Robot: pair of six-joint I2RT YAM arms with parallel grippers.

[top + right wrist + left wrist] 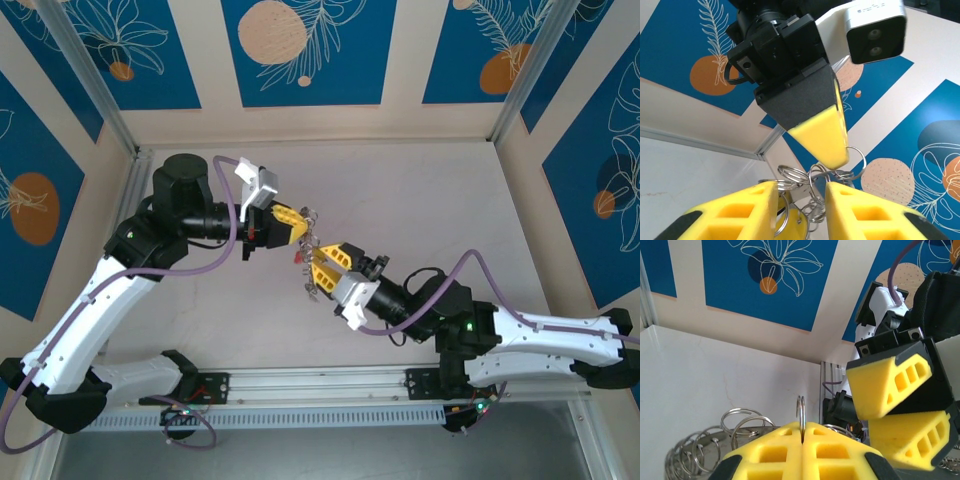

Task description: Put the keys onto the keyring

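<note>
**A:** Where was the keyring (310, 237)?

**B:** In the top view it hung in the air above the middle of the pale tabletop (420, 200), caught between the two arms. The left claw (298, 224) came at it from ten o'clock, and the right claw (315, 252) from four o'clock.

**A:** How did the left claw stand?

**B:** Its own camera showed the left claw (802, 432) with its yellow fingers pressed together, pinching one thin wire loop of the keyring (740, 422) that stood upright at twelve o'clock from the seam. More loops fanned out at nine o'clock. The right claw (861, 415) sat just beside it at three o'clock.

**A:** And the right claw?

**B:** From its wrist, the right claw (800, 200) was spread, with a clear gap between the fingers. Several loops of the keyring (790, 176) hung in that gap. I could not tell if the pads touched the wire. The left claw (832, 157) pointed down at the loops from twelve o'clock.

**A:** Any keys?

**B:** In the top view a red key (298, 257) dangled at seven o'clock from the ring, too small to make out further.
</note>
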